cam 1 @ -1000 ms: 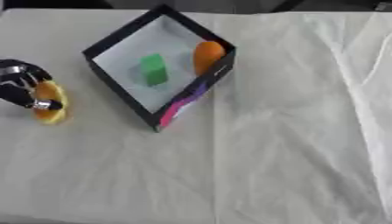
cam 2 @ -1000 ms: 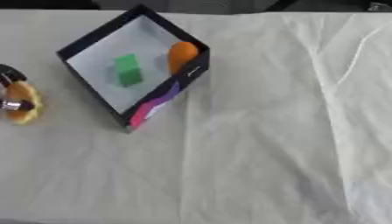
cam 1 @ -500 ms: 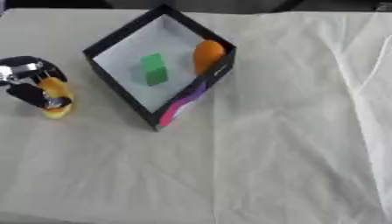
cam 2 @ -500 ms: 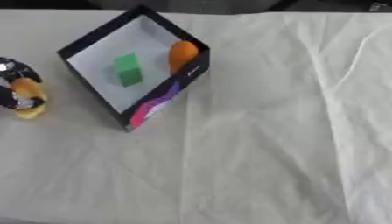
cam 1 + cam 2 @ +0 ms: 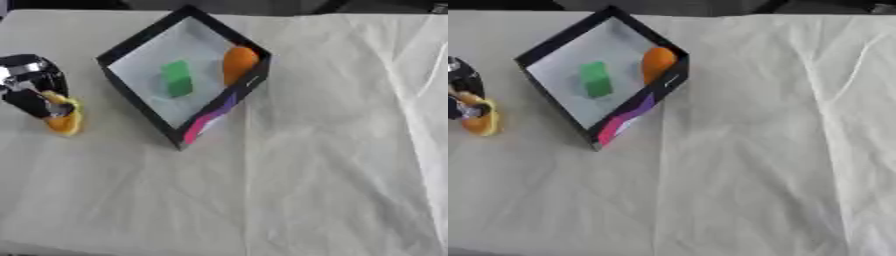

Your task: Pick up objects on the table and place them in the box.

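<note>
My left hand curls around a yellow-orange object on the white cloth, just left of the box, which holds a green block and an orange piece. Next, I judge: lift, carry right, release inside.

So the table is covered with a whitish cloth, pretty wrinkled, with creases running down the middle and along the right side. Past the far edge it's just dark.
</note>
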Controlling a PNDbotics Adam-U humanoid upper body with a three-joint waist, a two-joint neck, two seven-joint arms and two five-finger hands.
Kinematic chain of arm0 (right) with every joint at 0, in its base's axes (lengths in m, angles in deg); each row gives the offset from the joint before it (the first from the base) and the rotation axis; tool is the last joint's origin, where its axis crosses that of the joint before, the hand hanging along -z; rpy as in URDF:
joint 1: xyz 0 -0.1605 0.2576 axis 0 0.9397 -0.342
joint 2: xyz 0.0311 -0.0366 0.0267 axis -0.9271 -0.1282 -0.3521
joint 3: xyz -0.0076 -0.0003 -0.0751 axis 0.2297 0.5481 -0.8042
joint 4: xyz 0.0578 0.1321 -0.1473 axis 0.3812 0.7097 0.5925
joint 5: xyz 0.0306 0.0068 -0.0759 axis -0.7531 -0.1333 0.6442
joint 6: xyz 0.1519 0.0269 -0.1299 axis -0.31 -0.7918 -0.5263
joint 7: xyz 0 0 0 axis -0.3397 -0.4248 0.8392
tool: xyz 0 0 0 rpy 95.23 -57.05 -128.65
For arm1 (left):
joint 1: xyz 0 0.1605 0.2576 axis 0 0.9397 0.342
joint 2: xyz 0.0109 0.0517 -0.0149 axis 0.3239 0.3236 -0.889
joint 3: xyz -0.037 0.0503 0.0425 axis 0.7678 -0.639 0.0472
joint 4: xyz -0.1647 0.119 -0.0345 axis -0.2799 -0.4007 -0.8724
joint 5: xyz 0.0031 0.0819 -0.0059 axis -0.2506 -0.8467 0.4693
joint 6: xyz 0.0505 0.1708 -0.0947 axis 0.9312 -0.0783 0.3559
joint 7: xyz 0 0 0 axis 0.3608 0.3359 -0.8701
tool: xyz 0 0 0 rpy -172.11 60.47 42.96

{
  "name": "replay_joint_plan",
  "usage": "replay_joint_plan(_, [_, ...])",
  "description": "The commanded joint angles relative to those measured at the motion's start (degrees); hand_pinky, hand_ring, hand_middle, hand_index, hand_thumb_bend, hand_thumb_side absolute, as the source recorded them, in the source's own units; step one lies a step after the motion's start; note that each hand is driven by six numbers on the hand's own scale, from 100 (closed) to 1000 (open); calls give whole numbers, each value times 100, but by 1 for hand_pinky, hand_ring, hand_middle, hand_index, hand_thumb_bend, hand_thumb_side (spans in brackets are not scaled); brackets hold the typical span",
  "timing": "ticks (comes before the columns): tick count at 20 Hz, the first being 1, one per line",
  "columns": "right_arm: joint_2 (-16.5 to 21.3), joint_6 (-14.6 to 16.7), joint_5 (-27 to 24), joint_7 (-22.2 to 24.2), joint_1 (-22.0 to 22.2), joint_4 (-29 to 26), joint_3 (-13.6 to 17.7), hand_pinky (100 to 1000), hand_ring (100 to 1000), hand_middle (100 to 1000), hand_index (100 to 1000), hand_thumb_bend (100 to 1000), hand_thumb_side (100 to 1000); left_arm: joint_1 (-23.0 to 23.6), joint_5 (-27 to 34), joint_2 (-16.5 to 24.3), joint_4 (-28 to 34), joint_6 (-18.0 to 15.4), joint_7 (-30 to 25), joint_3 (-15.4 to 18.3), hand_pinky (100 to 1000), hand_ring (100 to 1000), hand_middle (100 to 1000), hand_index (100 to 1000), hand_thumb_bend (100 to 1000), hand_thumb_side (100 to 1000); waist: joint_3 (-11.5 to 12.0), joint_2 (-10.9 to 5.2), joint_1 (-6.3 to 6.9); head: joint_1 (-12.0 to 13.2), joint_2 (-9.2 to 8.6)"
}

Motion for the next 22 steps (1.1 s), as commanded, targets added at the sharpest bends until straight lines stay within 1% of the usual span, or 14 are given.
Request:
replay_joint_plan(1, [125, 17, 14, 47, -44, -5, 59, 1000, 712, 659, 825, 100, 556, -56, 148, 305, 316, 22, 125, 130, 679, 538, 388, 384, 253, 100, 9, -152, 83, 26, -10])
replay_joint_plan(3, [128, 24, 12, 66, -37, 0, 58, 1000, 714, 660, 826, 100, 555, -42, 205, 360, 483, 12, 132, 158, 674, 527, 374, 346, 245, 100, 8, -156, 81, 32, -10])
replay_joint_plan(5, [135, 31, 9, 71, -27, 3, 69, 1000, 714, 661, 827, 100, 555, -38, 258, 424, 670, 6, 136, 215, 674, 526, 371, 340, 228, 100, 8, -161, 82, 31, -10])
replay_joint_plan(8, [147, 42, -11, 69, -28, 1, 84, 1000, 714, 661, 827, 100, 553, -75, 359, 544, 1002, -12, 159, 310, 674, 527, 372, 343, 230, 100, 9, -169, 87, 13, -10])
replay_joint_plan(10, [155, 45, -33, 80, -39, 1, 78, 1000, 714, 662, 827, 100, 553, -184, 415, 609, 1266, -44, 196, 376, 674, 527, 371, 342, 230, 100, 12, -178, 95, -4, -10])
replay_joint_plan(13, [173, 43, -59, 96, -53, 5, 69, 1000, 714, 662, 827, 100, 552, -443, 439, 633, 1609, -96, 264, 445, 675, 526, 374, 350, 257, 100, 21, -192, 109, -20, -10])
replay_joint_plan(17, [196, 44, -87, 97, -57, 3, 71, 1000, 714, 662, 827, 100, 552, -941, 359, 481, 1754, -201, 331, 428, 673, 527, 375, 353, 292, 100, 31, -207, 125, -39, -10])
replay_joint_plan(20, [202, 42, -97, 102, -55, 7, 67, 1000, 715, 662, 827, 100, 548, -1334, 237, 235, 1680, -321, 403, 384, 673, 527, 376, 354, 304, 100, 29, -211, 131, -54, -10])
replay_joint_plan(22, [202, 41, -103, 110, -58, 11, 66, 1000, 715, 662, 827, 100, 547, -1589, 122, 23, 1598, -428, 447, 355, 672, 528, 383, 356, 327, 100, 21, -212, 133, -69, -10])
